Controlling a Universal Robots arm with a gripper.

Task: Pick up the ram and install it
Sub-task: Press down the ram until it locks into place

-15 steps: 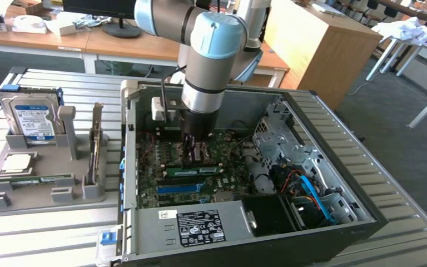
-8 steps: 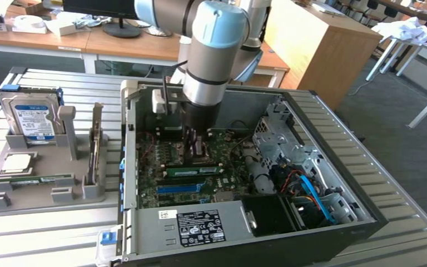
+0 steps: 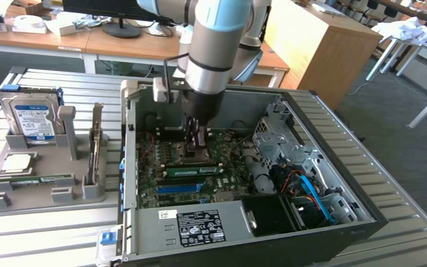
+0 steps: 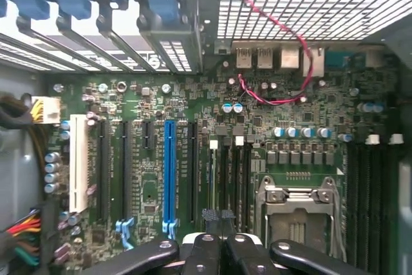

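One black pincer (image 4: 219,220) clenched, empty, above glossy green motherboard (image 4: 193,159), slim ram (image 3: 193,170) seated.

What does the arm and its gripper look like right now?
The arm is a silver-grey tube with a light blue joint cover and a black band near the wrist. Below sits a dark cylindrical gripper. In the wrist view its fingers are black, with small round screws.

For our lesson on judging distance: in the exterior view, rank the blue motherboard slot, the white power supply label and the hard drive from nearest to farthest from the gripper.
1. The blue slot, on the motherboard inside the case, close to the gripper.
2. The white power supply label, at the case's near edge.
3. The hard drive, standing in the grey holder outside the case, on the exterior view's left.
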